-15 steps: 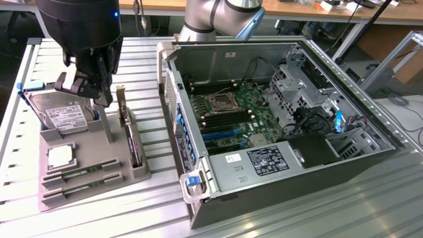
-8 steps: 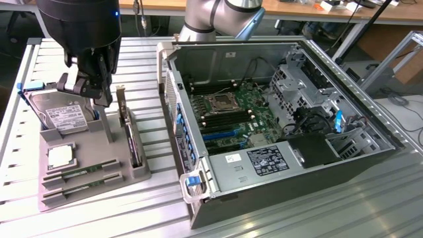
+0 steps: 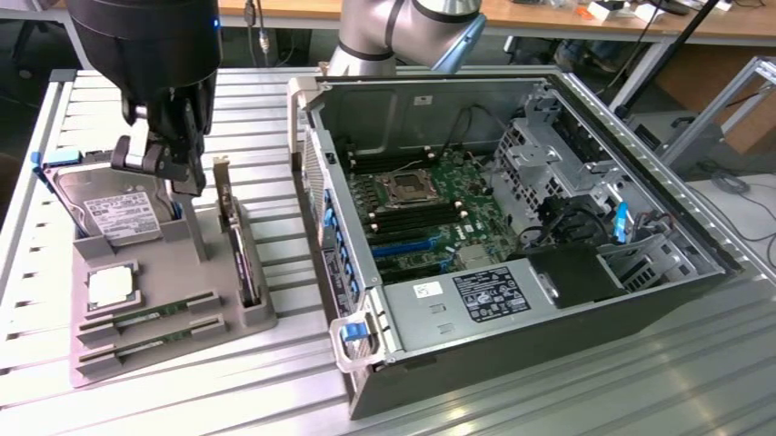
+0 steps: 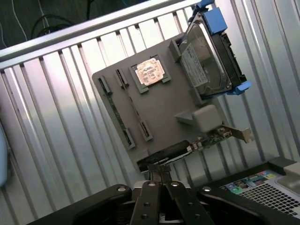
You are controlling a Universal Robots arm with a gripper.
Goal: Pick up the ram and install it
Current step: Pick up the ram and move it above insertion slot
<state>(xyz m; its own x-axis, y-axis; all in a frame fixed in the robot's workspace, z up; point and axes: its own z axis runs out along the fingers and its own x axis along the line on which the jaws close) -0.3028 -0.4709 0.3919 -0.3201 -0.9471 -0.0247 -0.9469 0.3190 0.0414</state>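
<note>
Two green ram sticks (image 3: 144, 319) (image 3: 148, 342) stand on edge in slots at the near end of a grey holder tray (image 3: 182, 272). In the wrist view they show edge-on as thin strips (image 4: 115, 111) (image 4: 135, 108) on the tray (image 4: 164, 108). My gripper (image 3: 170, 177) hangs high above the tray's expansion card side, by the ends of the ram sticks. Its dark fingers (image 4: 161, 174) are pressed together with nothing between them.
The tray also holds a silver processor chip (image 3: 109, 286) and an upright dark expansion card (image 3: 238, 245). An open computer case (image 3: 522, 318) lies to the exterior view's right, its motherboard (image 3: 424, 218) exposed. Everything rests on a ribbed metal table (image 3: 279, 381).
</note>
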